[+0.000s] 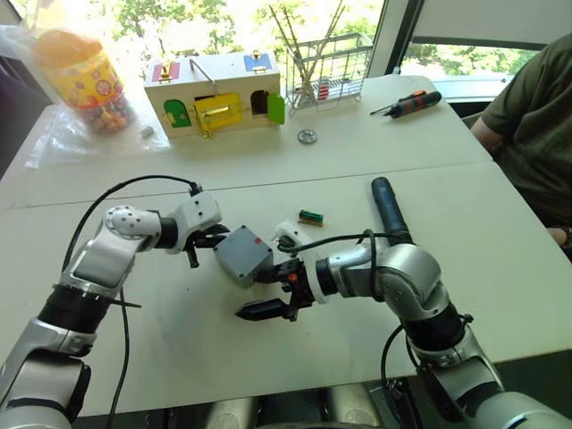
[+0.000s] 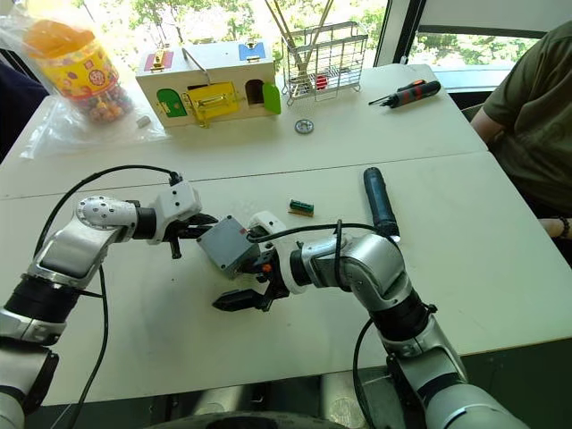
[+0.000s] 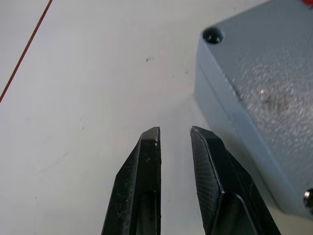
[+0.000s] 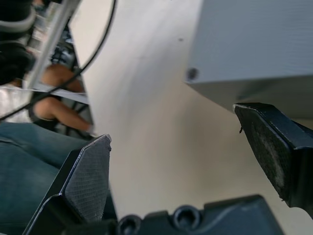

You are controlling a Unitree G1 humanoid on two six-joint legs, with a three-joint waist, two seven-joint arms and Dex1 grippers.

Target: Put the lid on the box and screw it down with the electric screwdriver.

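The grey box (image 1: 241, 257) with a small red mark sits mid-table, tilted, between my two grippers. The lid (image 3: 264, 63) lies on the box, with a seam along the side and an open screw hole at a corner. My left gripper (image 1: 202, 249) is just left of the box, its fingers (image 3: 146, 166) a little apart with nothing between them. My right gripper (image 1: 265, 293) is wide open at the box's near right corner, one fingertip (image 4: 274, 147) close under the box's edge. The electric screwdriver (image 1: 390, 210) lies on the table behind my right arm.
A small green part (image 1: 310, 217) lies behind the box. Further back are a round metal disc (image 1: 307, 136), a colourful wooden latch box (image 1: 214, 94), a wire rack (image 1: 326, 71), a jar in plastic wrap (image 1: 85, 76) and a black-and-orange hand screwdriver (image 1: 407, 105). A person (image 1: 536, 116) sits at the right.
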